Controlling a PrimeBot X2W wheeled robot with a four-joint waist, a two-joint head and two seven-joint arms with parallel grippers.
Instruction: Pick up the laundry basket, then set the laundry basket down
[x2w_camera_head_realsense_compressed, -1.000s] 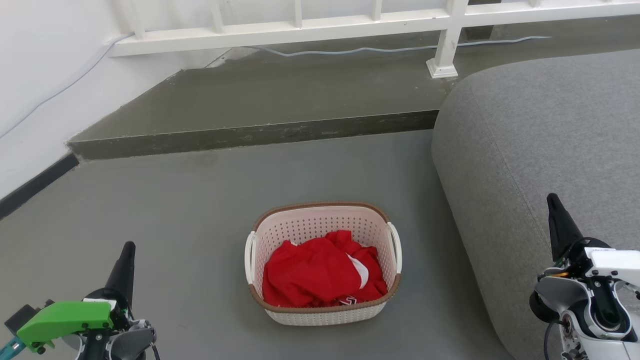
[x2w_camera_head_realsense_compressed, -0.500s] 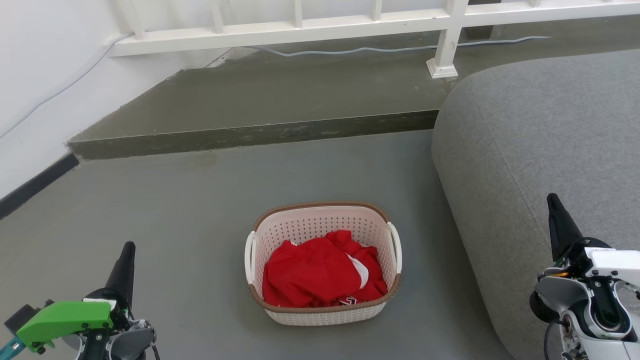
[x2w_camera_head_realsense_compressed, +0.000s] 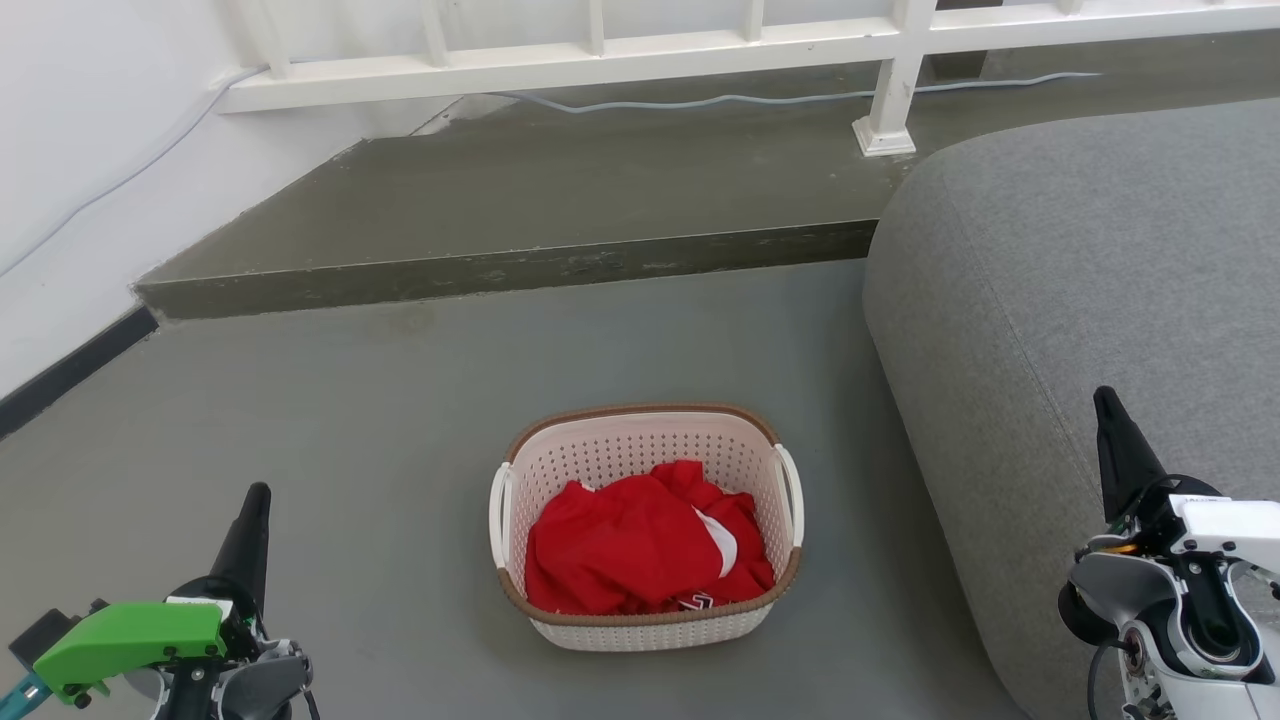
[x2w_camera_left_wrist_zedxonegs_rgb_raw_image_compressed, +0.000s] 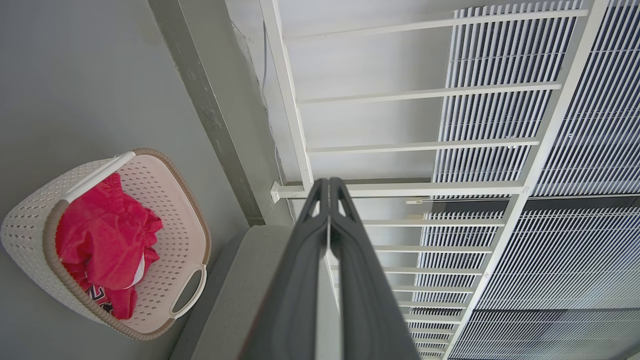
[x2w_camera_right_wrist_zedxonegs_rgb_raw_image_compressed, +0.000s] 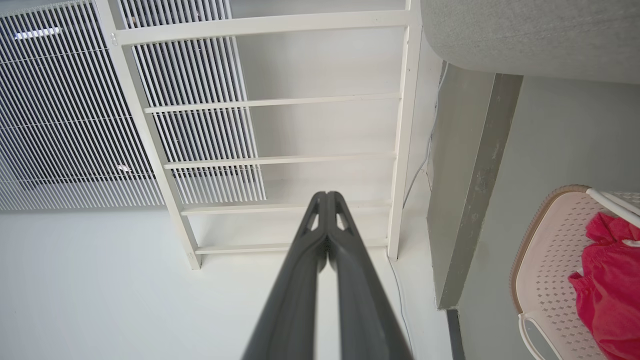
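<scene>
The laundry basket (x2w_camera_head_realsense_compressed: 640, 450), cream-white and perforated with a brown rim and white loop handles, stands on the grey floor in the middle of the head view, holding a crumpled red garment (x2w_camera_head_realsense_compressed: 640, 545). It also appears at the left of the left wrist view (x2w_camera_left_wrist_zedxonegs_rgb_raw_image_compressed: 177, 220) and at the right edge of the right wrist view (x2w_camera_right_wrist_zedxonegs_rgb_raw_image_compressed: 542, 265). My left gripper (x2w_camera_head_realsense_compressed: 256, 495) sits low at the left, well apart from the basket, fingers pressed together and empty (x2w_camera_left_wrist_zedxonegs_rgb_raw_image_compressed: 328, 182). My right gripper (x2w_camera_head_realsense_compressed: 1104, 398) is at the right, over the sofa, also shut and empty (x2w_camera_right_wrist_zedxonegs_rgb_raw_image_compressed: 326, 195).
A large grey sofa (x2w_camera_head_realsense_compressed: 1080, 300) fills the right side, close to the basket's right handle. A raised concrete step (x2w_camera_head_realsense_compressed: 500, 270) runs behind the basket, with a white railing (x2w_camera_head_realsense_compressed: 890, 90) and a cable beyond it. A white wall (x2w_camera_head_realsense_compressed: 90, 150) is at the left.
</scene>
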